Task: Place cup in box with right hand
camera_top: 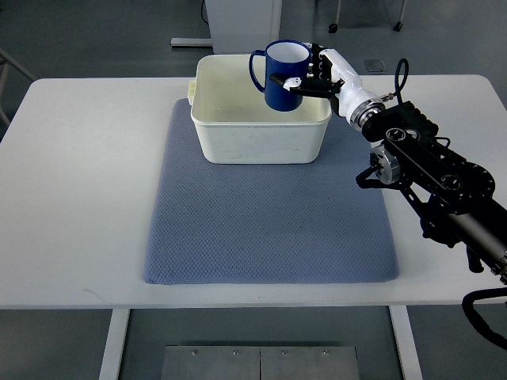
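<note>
The right hand point(310, 73) is reaching in from the desk's right edge, its fingers point(291, 82) wrapping the blue mug point(281, 75) and gripping it by the side; the mug is sitting upright, handle pointing left, hanging over the far right part of the white plastic tub point(261, 111), above its open top; whether it is touching the tub's rim is hard to tell; the tub is resting at the far edge of the blue-grey mat point(269, 214), which is covering the middle of the white desk point(79, 182); the black forearm is stretching back toward the desk's near right corner.
</note>
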Robot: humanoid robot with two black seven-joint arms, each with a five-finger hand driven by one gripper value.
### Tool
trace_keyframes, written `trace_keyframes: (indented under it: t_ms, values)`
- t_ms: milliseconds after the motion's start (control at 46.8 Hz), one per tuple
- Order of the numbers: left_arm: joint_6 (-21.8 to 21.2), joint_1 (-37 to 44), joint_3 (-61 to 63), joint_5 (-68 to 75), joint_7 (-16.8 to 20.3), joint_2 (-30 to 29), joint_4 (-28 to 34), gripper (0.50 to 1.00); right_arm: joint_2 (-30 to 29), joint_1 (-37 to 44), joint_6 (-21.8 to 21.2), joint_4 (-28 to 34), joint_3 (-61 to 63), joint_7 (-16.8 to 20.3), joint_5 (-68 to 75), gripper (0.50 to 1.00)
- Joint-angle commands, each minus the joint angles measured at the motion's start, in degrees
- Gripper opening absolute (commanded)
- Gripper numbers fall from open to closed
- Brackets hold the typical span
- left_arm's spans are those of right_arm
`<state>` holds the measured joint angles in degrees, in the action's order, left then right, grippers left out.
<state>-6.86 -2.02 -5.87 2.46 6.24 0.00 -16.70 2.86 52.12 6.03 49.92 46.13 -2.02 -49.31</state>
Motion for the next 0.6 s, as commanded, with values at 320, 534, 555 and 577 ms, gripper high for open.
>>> trace_keyframes:
  t_ms: [320, 534, 555, 577]
  values:
    - [0.0, 0.0, 0.0, 0.0, 0.0, 0.0, 0.0, 1.0, -0.2, 0.0, -0.1, 0.2, 0.0, 0.0, 0.1, 0.989]
    - [0.0, 0.0, 0.1, 0.0, 0.0, 0.0, -0.1, 1.0, -0.4, 0.1, -0.1, 0.4, 0.0, 0.0, 0.1, 0.989]
    - [0.0, 0.0, 0.1, 0.0, 0.0, 0.0, 0.0, 1.0, -0.4, 0.1, -0.1, 0.4, 0.0, 0.0, 0.1, 0.989]
    - [0.0, 0.0, 0.0, 0.0, 0.0, 0.0, 0.0, 1.0, -0.4, 0.2, -0.1, 0.4, 0.0, 0.0, 0.1, 0.989]
